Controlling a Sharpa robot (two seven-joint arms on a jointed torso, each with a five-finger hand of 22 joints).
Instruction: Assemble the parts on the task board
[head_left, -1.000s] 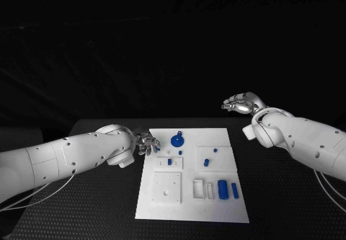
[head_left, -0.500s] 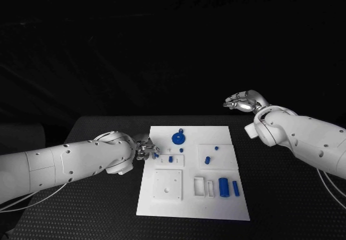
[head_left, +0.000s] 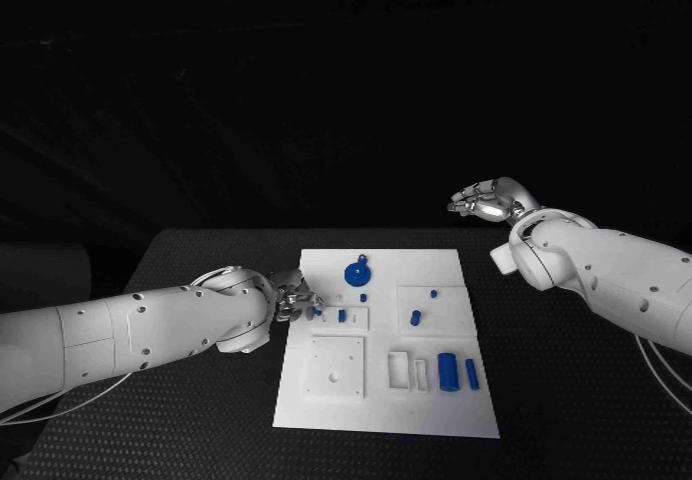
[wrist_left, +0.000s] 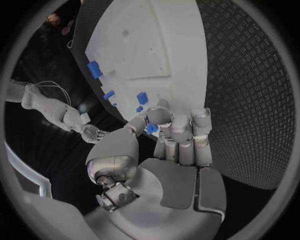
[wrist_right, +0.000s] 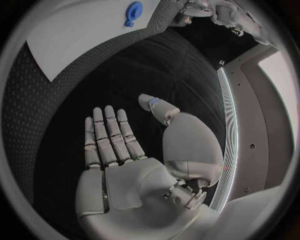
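Here, left hand (head_left: 294, 297) pinching small blue part (wrist_left: 152, 128) at flat white task board (head_left: 440, 420), right hand (wrist_right: 134, 160) spread flat, holding nothing.

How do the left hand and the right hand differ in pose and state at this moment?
The left hand is low at the task board's left edge, pinching a small blue part; the right hand is beyond the board's far right corner, holding nothing. Left fingers curl; right fingers are straight. Both are silver.
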